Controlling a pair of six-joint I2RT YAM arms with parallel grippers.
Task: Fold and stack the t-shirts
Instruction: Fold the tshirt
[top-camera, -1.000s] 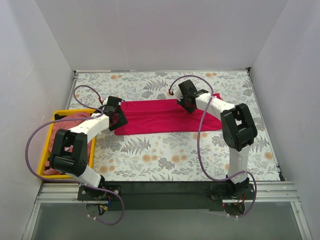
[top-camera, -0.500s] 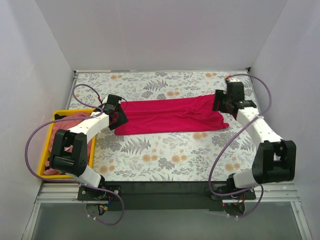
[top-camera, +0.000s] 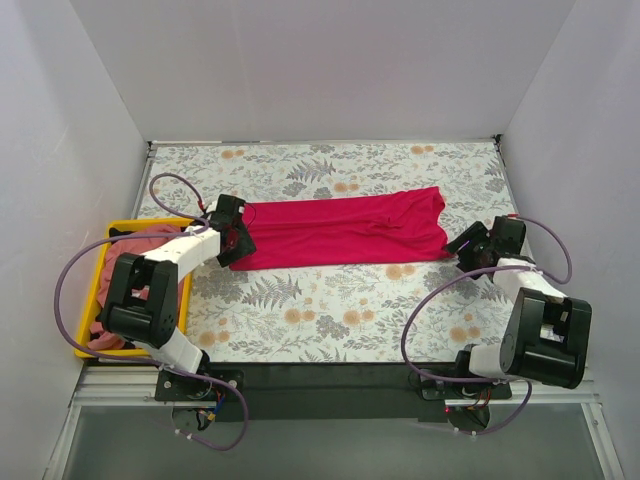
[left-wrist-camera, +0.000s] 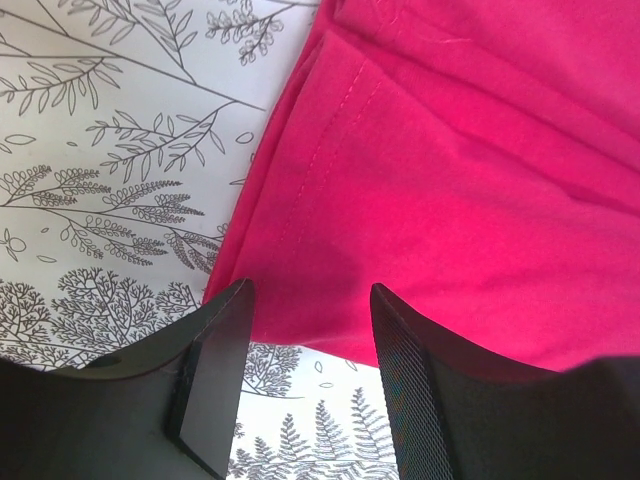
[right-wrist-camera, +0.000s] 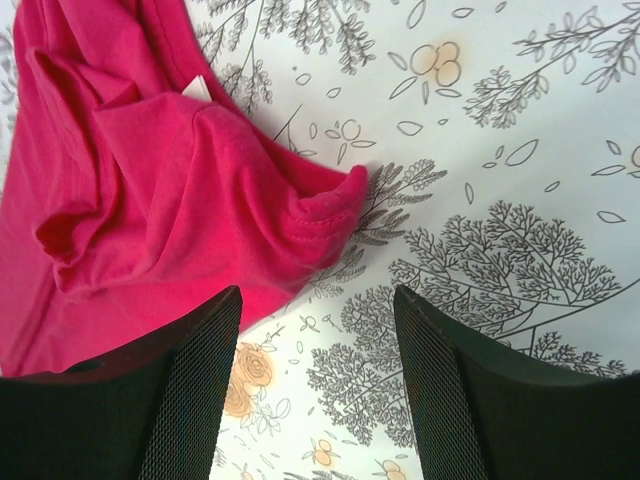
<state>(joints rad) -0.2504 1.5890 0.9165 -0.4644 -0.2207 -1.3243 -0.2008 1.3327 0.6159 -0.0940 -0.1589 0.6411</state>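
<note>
The magenta-red t-shirt lies folded into a long strip across the back middle of the table. My left gripper is open at its left end; in the left wrist view the shirt's edge lies between and past the open fingers. My right gripper is open and empty, just off the shirt's right end, whose bunched corner shows in the right wrist view. The salmon-pink t-shirt lies crumpled in the yellow bin.
The yellow bin stands at the table's left edge beside the left arm. White walls close in the table at the back and both sides. The tablecloth has a floral print.
My right gripper left the crease in the shirt's right-hand part and moved down and to the right, away from it. The left gripper barely moved.
</note>
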